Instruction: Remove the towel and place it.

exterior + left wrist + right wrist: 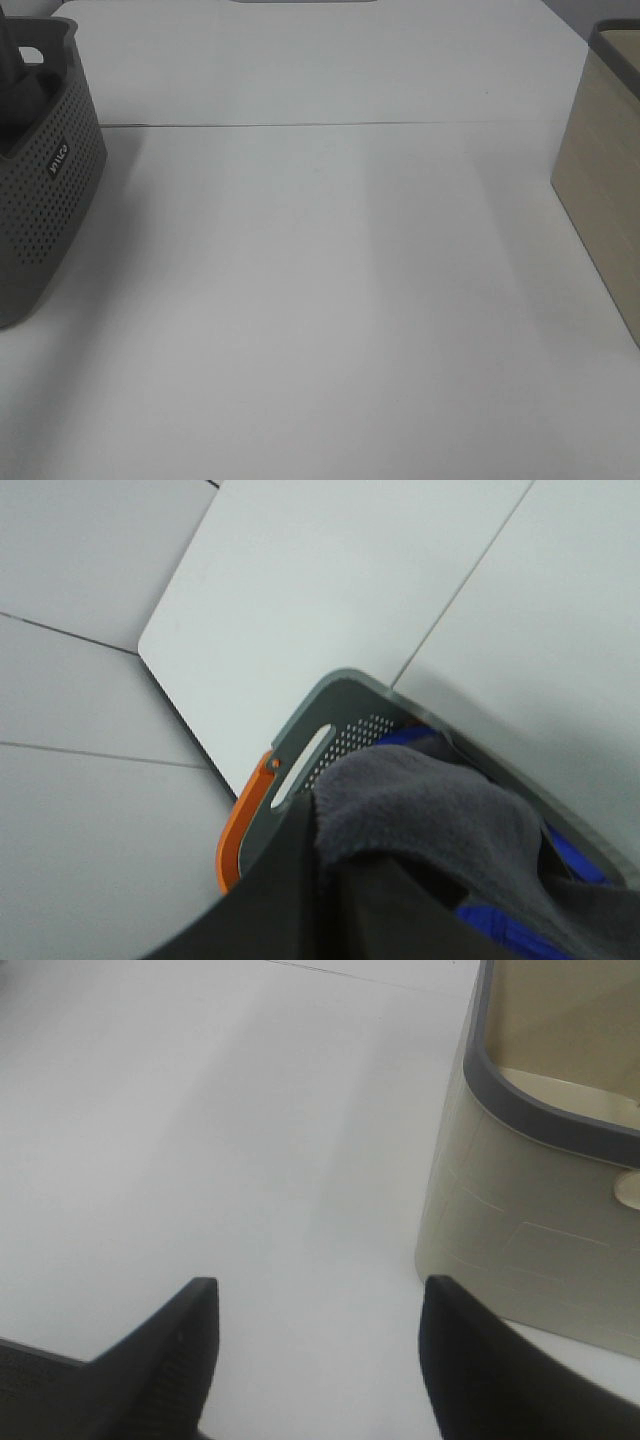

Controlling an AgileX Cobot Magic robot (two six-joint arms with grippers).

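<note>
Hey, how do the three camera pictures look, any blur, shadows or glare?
Exterior high view: even, soft light, no glare; the grey basket throws a faint shadow onto the table. Left wrist view: the towel sits close to the lens and looks soft. Right wrist view: the right gripper shows dark, blurred fingers; the beige bin is slightly soft.

Grey perforated basket (50,200) and beige bin (600,175) stand well apart on a white table (320,300).
</note>
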